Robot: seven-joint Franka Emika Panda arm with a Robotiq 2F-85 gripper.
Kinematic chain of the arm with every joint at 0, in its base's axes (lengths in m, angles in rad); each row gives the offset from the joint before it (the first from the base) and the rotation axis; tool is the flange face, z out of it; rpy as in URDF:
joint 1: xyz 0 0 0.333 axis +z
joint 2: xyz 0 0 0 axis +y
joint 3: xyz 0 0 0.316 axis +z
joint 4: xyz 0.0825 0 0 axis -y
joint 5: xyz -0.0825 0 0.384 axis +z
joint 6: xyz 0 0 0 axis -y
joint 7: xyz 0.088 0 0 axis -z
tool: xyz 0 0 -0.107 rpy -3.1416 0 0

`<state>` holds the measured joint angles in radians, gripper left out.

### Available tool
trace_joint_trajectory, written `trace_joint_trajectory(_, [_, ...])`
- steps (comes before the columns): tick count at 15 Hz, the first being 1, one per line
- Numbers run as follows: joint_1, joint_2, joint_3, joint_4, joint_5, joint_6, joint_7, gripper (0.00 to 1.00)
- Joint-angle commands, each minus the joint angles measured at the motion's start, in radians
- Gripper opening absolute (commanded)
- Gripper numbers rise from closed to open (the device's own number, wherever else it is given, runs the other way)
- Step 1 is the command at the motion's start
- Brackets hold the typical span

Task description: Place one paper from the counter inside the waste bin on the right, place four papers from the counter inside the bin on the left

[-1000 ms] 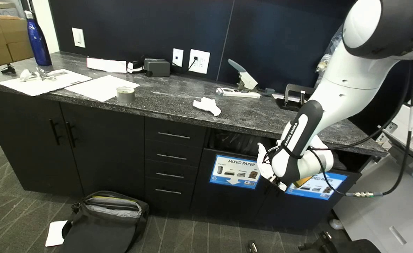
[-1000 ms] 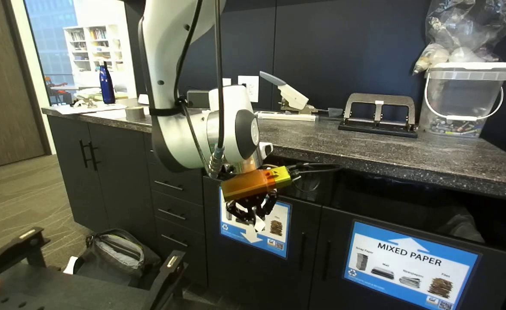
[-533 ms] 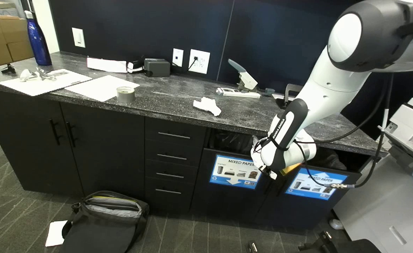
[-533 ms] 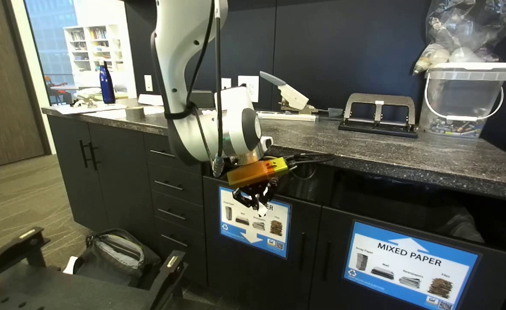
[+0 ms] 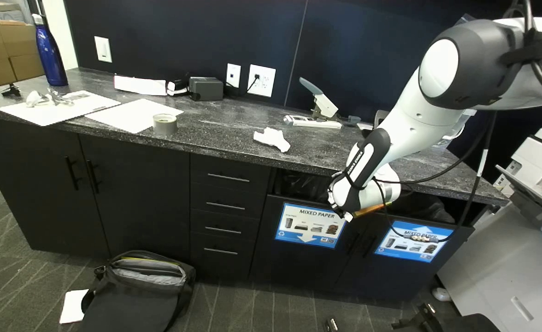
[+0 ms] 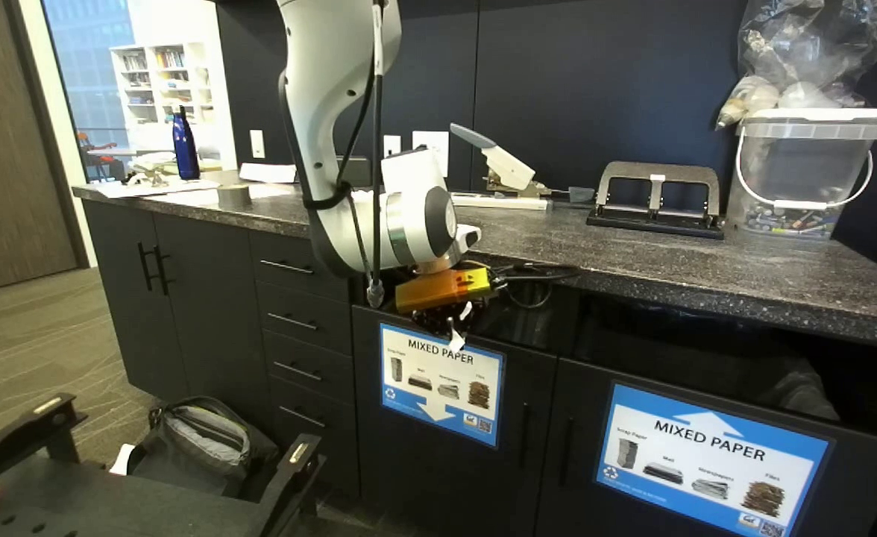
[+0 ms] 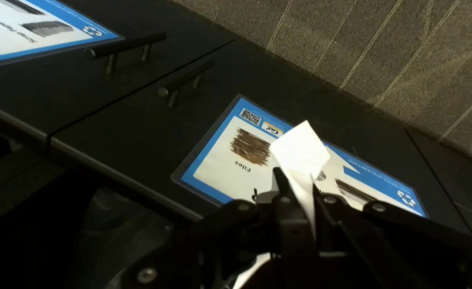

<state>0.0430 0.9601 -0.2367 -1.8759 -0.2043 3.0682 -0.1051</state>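
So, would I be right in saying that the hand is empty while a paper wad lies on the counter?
Not quite: the hand is not empty but grips a paper, as the wrist view shows; a wad does lie on the counter.

You've got an exterior view from in front, set back, angled down on the counter. In an exterior view you sit just above counter height, nearest the lower-right sign. Both exterior views share counter and bag. Wrist view: close, aimed down the cabinet, floor upper right, both signs upside down.
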Motion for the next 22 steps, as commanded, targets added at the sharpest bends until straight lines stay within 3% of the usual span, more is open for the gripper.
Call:
trace_joint_trajectory(1, [-0.022, 0.042, 0.020, 0.065, 0.028, 0.065, 0.033, 0.07])
trace_joint_trajectory(8, [0.012, 0.125, -0.015, 0.086, 0.121, 0.381, 0.070, 0.08])
trace_joint_trajectory(14, [0.042, 0.229, -0.030, 0.157, 0.253, 0.542, 0.055, 0.08])
trace_joint_trajectory(22, [0.078, 0.338, -0.036, 0.291, 0.399, 0.585, 0.039, 0.09])
